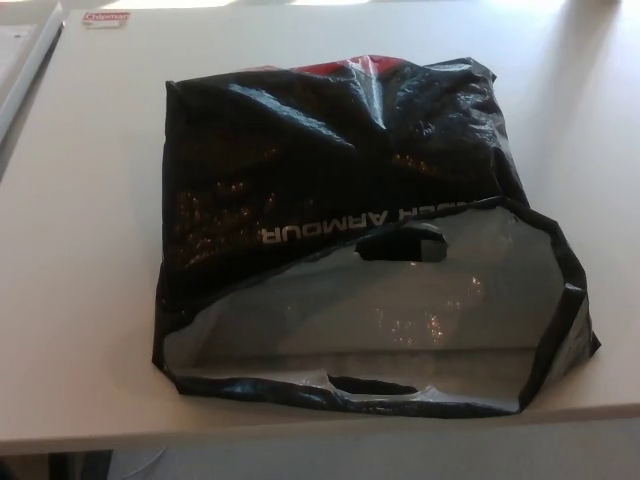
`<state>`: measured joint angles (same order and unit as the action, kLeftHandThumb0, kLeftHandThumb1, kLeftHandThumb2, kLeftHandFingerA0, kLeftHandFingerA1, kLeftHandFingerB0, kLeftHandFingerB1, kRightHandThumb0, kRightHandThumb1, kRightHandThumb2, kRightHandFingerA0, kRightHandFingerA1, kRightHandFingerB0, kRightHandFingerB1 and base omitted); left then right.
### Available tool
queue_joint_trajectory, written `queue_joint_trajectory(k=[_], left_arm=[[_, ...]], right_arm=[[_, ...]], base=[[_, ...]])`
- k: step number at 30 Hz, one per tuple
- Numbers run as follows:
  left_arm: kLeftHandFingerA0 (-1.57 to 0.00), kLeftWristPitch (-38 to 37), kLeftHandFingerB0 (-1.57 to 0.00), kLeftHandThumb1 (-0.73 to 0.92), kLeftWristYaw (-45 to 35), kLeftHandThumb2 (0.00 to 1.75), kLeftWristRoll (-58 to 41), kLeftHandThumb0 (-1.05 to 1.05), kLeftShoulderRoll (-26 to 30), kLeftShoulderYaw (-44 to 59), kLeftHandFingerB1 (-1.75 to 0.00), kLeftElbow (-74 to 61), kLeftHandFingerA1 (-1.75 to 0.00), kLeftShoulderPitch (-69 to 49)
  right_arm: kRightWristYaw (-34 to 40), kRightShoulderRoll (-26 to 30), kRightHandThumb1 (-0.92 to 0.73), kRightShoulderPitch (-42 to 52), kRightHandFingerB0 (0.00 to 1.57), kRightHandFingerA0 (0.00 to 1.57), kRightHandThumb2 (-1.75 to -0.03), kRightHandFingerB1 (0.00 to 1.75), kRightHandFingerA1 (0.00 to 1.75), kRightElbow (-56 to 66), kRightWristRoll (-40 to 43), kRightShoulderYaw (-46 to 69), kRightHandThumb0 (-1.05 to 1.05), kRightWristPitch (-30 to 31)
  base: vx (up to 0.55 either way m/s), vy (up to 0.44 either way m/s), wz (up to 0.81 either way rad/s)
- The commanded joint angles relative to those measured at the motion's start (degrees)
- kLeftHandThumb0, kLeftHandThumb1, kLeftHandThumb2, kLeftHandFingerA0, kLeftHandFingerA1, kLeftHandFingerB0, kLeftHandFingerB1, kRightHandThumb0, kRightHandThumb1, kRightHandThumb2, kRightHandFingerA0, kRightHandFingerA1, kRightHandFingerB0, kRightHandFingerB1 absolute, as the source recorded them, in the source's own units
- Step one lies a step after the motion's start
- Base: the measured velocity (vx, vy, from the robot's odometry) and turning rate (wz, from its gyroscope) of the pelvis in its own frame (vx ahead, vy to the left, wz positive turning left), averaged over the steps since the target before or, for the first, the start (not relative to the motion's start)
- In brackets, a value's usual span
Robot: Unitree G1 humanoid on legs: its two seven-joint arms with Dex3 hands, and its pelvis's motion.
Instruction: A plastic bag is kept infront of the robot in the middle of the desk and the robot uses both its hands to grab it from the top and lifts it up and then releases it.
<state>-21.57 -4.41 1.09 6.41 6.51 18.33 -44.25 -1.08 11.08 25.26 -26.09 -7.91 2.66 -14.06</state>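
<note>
On the desk lies a black plastic bag, mouth gaping toward the near edge. Neither robot hand shows, so their state cannot be told.

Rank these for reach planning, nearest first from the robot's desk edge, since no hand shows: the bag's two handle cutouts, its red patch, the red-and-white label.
1. Lower handle cutout, by the near edge.
2. Upper handle cutout, central.
3. Red patch, farther back.
4. Red-and-white label, far left corner.

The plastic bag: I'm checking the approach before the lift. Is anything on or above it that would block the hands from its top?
Nothing visible does. The plastic bag lies alone mid-desk, mouth open toward the robot. The small card sits far off at the desk's back corner. Neither hand is in view.
</note>
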Motion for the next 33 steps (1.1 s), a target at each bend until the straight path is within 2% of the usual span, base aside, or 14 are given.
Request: queue_joint_trajectory(k=[1,7,8,11,12,13,14,15,19,26,27,28,29,33], left_arm=[[-0.7,-36.19,-0.44,0.39,-1.63,0.71,-9.12,-0.42,-1.03,5.93,-0.49,-19.96,-0.67,-14.98],[-0.57,-35.48,-0.37,0.39,-2.15,0.65,-9.81,-0.38,-1.42,5.42,-0.43,-21.15,-0.49,-15.75],[-0.52,-35.54,-0.34,0.38,-1.72,0.67,-9.36,-0.4,-1.68,5.82,-0.43,-21.36,-0.48,-15.88],[-0.5,-38.83,-0.32,0.41,-1.24,0.66,-8.54,-0.4,-1.6,6.69,-0.4,-18.64,-0.46,-14.3],[-0.54,-39.46,-0.36,0.5,-0.83,0.56,-7.64,-0.33,-1.7,7.21,-0.32,-18.15,-0.37,-13.98],[-0.54,-39.59,-0.36,0.5,-0.73,0.56,-7.44,-0.33,-1.76,7.31,-0.32,-18.05,-0.37,-13.95],[-0.47,-40.27,-0.31,0.42,-0.55,0.68,-7.74,-0.42,-2.27,7.39,-0.4,-17.87,-0.46,-13.97],[-0.5,-40.42,-0.35,0.52,-0.27,0.57,-8.04,-0.37,-2.91,7.28,-0.33,-18.35,-0.37,-14.21],[-0.46,-45.21,-0.31,0.51,1.31,0.55,-8.59,-0.33,-5.15,8.61,-0.31,-19.06,-0.36,-12.31],[-0.45,-45.29,-0.3,0.51,0.56,0.56,-10.86,-0.33,-5.04,8.29,-0.31,-23.32,-0.35,-11.9],[-0.31,-44.67,-0.13,0.34,0.58,0.85,-10.94,-0.23,-5.0,8.38,-0.48,-24.85,-0.56,-12.0],[-0.31,-44.2,-0.13,0.34,0.58,0.85,-10.94,-0.23,-4.92,8.53,-0.48,-26.11,-0.56,-12.01],[-0.41,-43.07,-0.22,0.5,0.03,0.55,-12.02,-0.31,-4.29,7.89,-0.29,-27.62,-0.35,-12.26],[-0.34,-36.32,-0.15,0.47,-0.78,0.55,-14.4,-0.29,-0.49,9.15,-0.28,-34.87,-0.33,-9.78]], right_arm=[[7.72,4.01,-0.4,7.64,0.33,0.58,-0.74,0.44,0.56,14.71,-6.53,4.22,-0.59,-29.22],[8.06,3.78,-0.39,9.37,0.3,0.52,-0.73,0.42,0.51,17.7,-6.99,5.38,-0.6,-28.07],[7.93,3.74,-0.47,9.68,0.32,0.53,-0.55,0.32,0.4,18.33,-7.01,5.48,-0.54,-28.06],[8.31,3.56,-0.49,9.72,0.23,0.42,-0.55,0.3,0.38,19.16,-7.09,6.17,-0.55,-28.1],[8.99,3.67,-0.43,9.07,0.09,0.27,-0.72,0.36,0.46,18.49,-7.5,6.66,-0.59,-29.06],[9.06,3.74,-0.43,8.9,0.09,0.27,-0.72,0.36,0.46,18.31,-7.49,6.79,-0.59,-29.3],[9.07,3.94,-0.41,7.8,0.12,0.3,-0.71,0.36,0.45,16.87,-6.64,7.44,-0.6,-30.4],[9.01,4.1,-0.41,7.15,0.1,0.29,-0.71,0.36,0.46,16.38,-6.16,7.77,-0.59,-30.95],[7.35,4.45,-0.41,4.46,0.1,0.3,-0.71,0.36,0.44,19.74,-3.23,9.57,-0.61,-27.87],[7.71,4.63,-0.39,-0.85,0.02,0.2,-0.7,0.36,0.47,22.83,-2.5,12.2,-0.59,-26.23],[7.66,4.37,-0.4,-2.19,0.0,0.1,-0.68,0.31,0.51,22.85,-1.8,12.28,-0.61,-25.95],[7.37,4.16,-0.4,-3.0,0.0,0.1,-0.68,0.31,0.51,23.69,-1.3,12.29,-0.61,-24.87],[6.64,3.93,-0.44,-3.89,0.0,0.1,-0.57,0.21,0.51,24.46,-0.2,12.26,-0.57,-23.78],[6.93,4.21,-0.48,-9.06,0.0,0.08,-0.55,0.1,0.56,22.88,-1.14,12.49,-0.66,-23.47]], base=[[0.0,0.0,0.0],[0.0,0.0,0.0],[0.0,0.0,0.0],[0.0,0.0,0.0],[0.0,0.0,0.0],[0.0,0.0,0.0],[0.0,0.0,0.0],[0.0,0.0,0.0],[0.0,0.0,0.0],[0.0,0.0,0.0],[0.0,0.0,0.0],[0.0,0.0,0.0],[0.0,0.0,0.0],[0.0,0.0,0.0]])
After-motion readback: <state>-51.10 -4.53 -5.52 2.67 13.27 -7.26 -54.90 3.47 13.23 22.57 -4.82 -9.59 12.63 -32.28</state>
